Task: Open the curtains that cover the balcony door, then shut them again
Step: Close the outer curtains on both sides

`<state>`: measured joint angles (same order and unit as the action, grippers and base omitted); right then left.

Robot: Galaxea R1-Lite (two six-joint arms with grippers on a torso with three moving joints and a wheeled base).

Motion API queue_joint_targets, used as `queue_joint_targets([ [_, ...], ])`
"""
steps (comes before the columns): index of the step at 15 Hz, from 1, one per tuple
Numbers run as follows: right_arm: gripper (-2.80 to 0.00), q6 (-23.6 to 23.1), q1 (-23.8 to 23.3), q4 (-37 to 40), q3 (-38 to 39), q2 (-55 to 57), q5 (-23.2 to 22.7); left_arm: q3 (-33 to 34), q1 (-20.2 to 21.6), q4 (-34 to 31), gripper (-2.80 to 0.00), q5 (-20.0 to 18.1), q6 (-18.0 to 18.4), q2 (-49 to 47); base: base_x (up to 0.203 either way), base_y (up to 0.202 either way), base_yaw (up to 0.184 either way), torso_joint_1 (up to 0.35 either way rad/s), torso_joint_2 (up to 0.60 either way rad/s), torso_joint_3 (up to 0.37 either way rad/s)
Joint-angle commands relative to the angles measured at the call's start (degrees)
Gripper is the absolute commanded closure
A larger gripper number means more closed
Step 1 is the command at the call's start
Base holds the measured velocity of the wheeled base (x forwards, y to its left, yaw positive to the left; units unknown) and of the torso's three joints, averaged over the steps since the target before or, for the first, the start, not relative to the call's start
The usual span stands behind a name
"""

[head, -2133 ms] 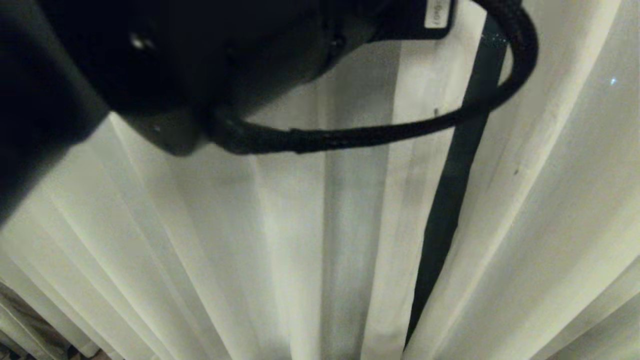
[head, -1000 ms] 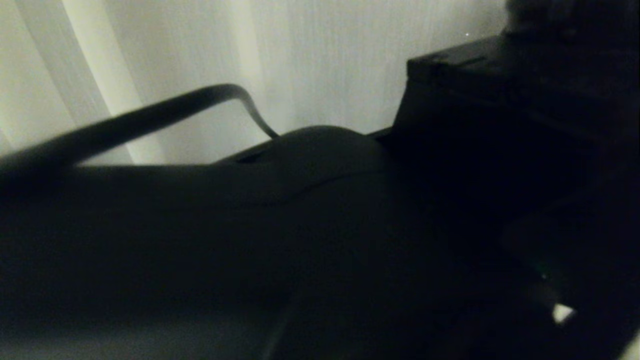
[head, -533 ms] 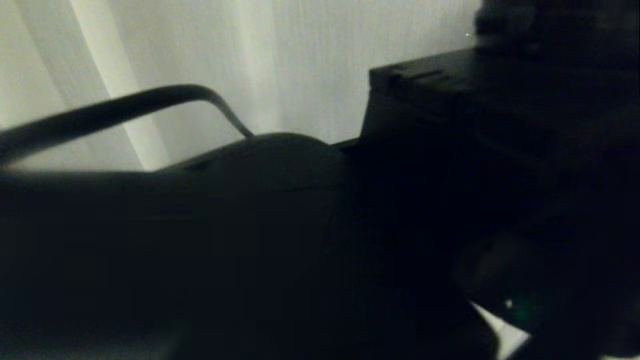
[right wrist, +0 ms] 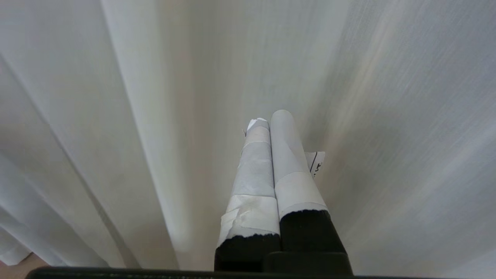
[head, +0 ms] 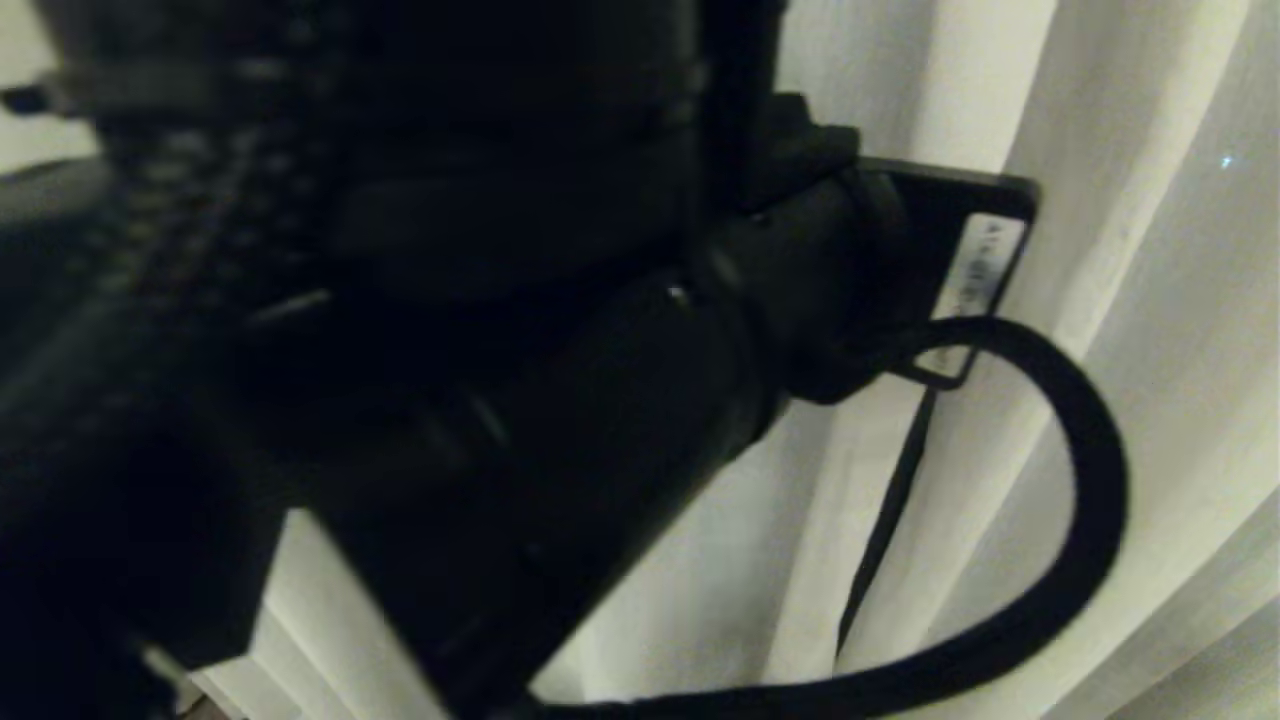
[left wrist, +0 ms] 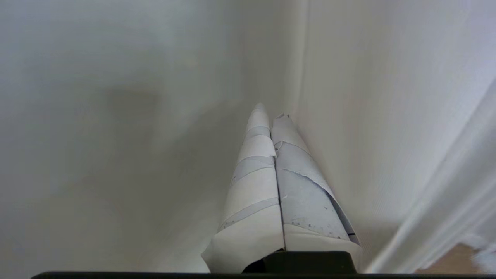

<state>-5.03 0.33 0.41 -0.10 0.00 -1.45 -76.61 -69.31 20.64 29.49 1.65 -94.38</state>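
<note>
closed grippers at a nearly shut curtain

the curtains (head: pixel 1150 250) hang pleated behind the arm in the head view, with only 1 thin dark slit (head: pixel 885 530) between the 2 panels. the left arm (head: pixel 560 400) fills most of that view. the left gripper (left wrist: pixel 271 120) is clenched on nothing, its tips beside a fold. the right gripper (right wrist: pixel 269 124) is likewise closed and empty, facing fabric. a likely risk: closed fingers may slide off the cloth or snag a pleat, and the arm's cable (head: pixel 1095 500) could catch the edge.
</note>
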Motion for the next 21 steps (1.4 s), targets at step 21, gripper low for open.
queue_joint_targets([
  [21, 0.0, -0.1, 0.0, 0.0, 0.0, 0.1, 0.0, 70.2, 55.3, -1.3, 0.0, -26.0, -0.5, 67.8, 0.0, 0.0, 0.0, 0.0, 0.0, 0.0],
])
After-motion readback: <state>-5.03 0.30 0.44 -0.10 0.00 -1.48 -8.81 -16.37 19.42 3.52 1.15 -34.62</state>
